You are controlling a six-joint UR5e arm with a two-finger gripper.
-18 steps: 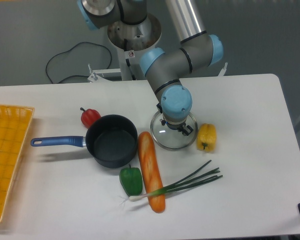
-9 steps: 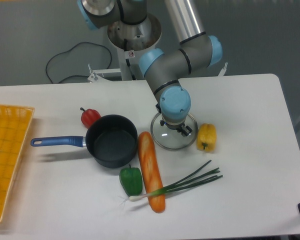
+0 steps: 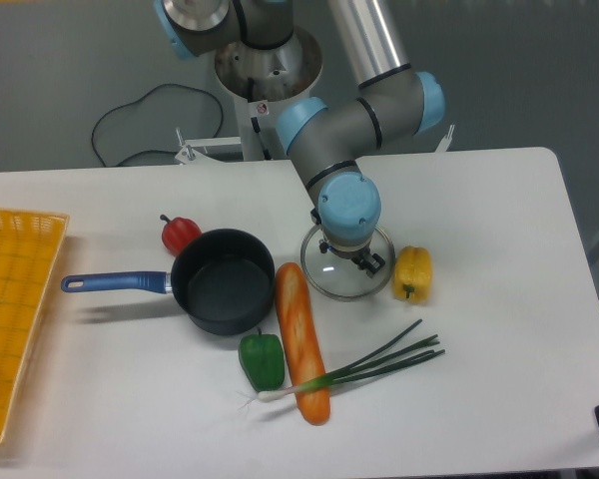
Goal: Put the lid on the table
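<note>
On the white table [image 3: 499, 329], with grey floor behind, lies the lid [image 3: 345, 276], flat between the loaf [image 3: 300, 339] and the yellow pepper [image 3: 412, 272], directly under the gripper [image 3: 346, 255], whose blue wrist covers the knob and the fingers, so cannot tell whether spread or closed on it. Compared with a second ago, shifted a touch left and up at the wrist, lid in the same spot; saucepan [image 3: 220, 281] left of the loaf.
</note>
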